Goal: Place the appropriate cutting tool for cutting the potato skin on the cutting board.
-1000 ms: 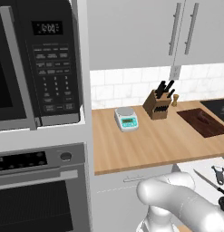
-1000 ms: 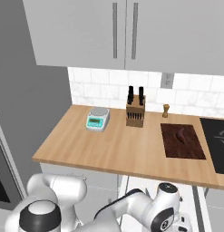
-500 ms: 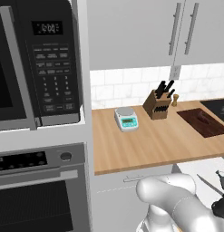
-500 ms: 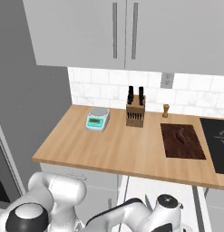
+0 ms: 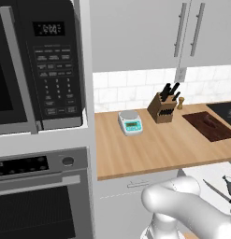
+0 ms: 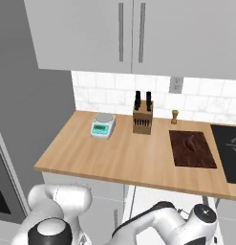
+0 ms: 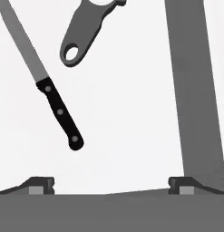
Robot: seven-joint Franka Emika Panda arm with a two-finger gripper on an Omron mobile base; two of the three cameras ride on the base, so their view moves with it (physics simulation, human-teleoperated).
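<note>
On the pale wooden countertop [image 6: 124,160], toward its right end, lies the cutting board [image 6: 191,149], flat and dark reddish-brown, with a small dark lump, apparently the potato [image 6: 191,142], resting on its far half. From the left base camera the same cutting board [image 5: 208,126] sits at the right edge, and the lump on it is too dim to make out. The knife block [image 6: 142,117] stands left of the board, near the tiled wall, dark handles sticking up; a small wooden pepper mill [image 6: 175,116] stands between block and board, just behind the board's far left corner. Farther left of the block sits a digital kitchen scale [image 6: 102,126]

The arm is folded low, below the counter's front edge, its white wrist down at the bottom right of the right base view. The gripper [image 7: 111,185] looks down into an open white drawer; its two fingertips stand wide apart with nothing between them. Ahead of the left fingertip lies a kitchen knife [image 7: 44,84] with a black riveted handle, blade running away. Beyond it, apart from the blade, lies a grey peeler [image 7: 87,29], its handle hole nearest. The knife [image 5: 214,191] also shows low beside the arm from the left base camera
</note>
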